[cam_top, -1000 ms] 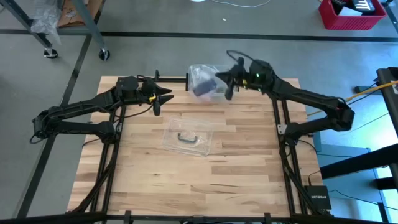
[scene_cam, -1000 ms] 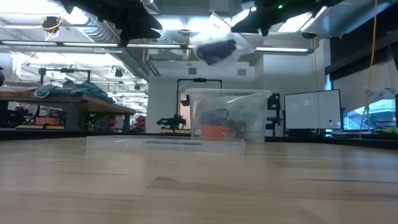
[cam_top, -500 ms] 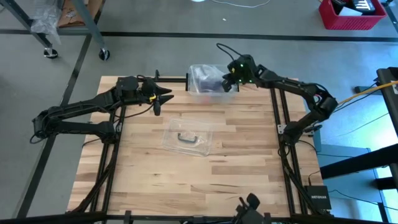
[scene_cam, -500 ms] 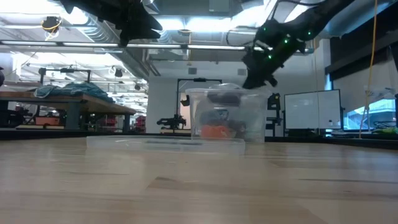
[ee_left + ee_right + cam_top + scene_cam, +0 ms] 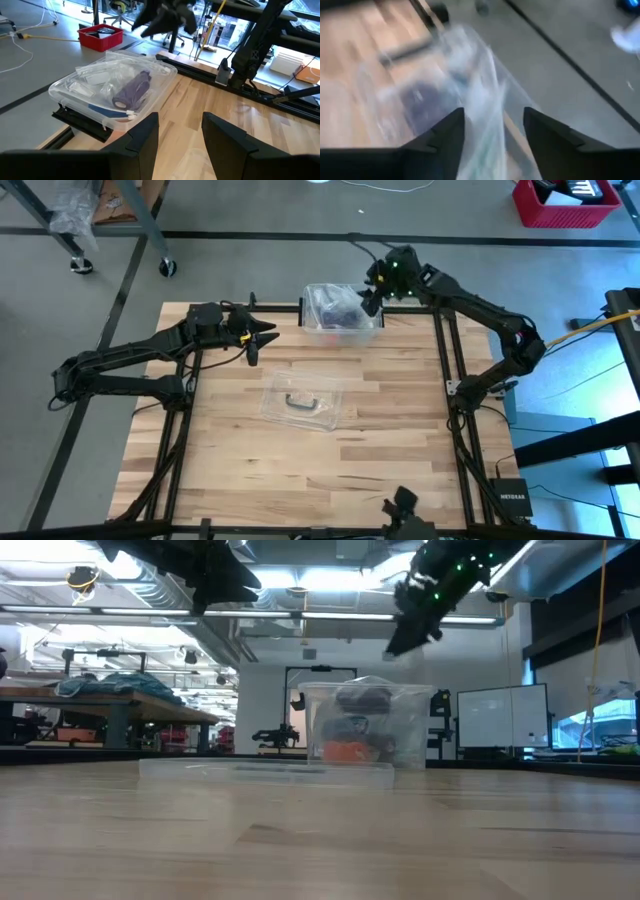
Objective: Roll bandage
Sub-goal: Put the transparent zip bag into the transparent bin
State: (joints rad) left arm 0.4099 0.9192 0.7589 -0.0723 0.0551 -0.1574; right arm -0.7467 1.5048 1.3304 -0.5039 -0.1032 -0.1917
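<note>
Two dark, slim-jointed arms on a black tube frame

The left arm point(image 5: 130, 360) and right arm point(image 5: 480, 315) are matt black with rounded joint housings and thin black cables looping alongside; small green lights glow near the right wrist; each ends in two tapered black fingers point(image 5: 142, 137), seemingly plastic.

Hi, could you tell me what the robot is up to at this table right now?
The right gripper hangs open above the clear plastic box at the table's far edge. The rolled bandage lies inside in its crinkled wrapper. The left gripper waits open over the table. A clear lid with a black handle lies flat mid-table.
</note>
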